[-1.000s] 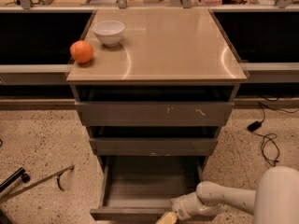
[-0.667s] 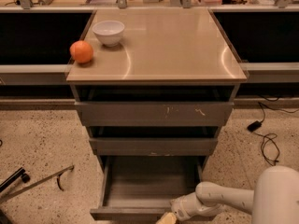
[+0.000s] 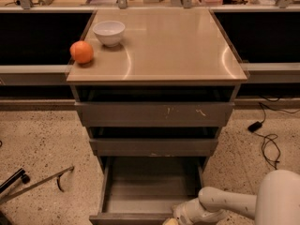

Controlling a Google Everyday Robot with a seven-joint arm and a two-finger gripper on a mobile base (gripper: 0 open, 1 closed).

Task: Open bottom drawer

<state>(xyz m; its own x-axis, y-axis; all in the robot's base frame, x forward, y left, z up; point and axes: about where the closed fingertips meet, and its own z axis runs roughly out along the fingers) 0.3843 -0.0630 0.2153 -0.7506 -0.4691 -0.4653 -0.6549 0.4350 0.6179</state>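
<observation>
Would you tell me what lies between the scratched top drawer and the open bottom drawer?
The camera view shows the middle drawer between them; the end effector is at the front edge of the bottom drawer.

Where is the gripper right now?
In the camera view the gripper sits at the bottom edge, right of centre, at the front lip of the pulled-out bottom drawer.

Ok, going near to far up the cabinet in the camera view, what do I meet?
Gripper at the front edge of the bottom drawer, which is pulled out, middle drawer front, top drawer front, orange, white bowl.
</observation>
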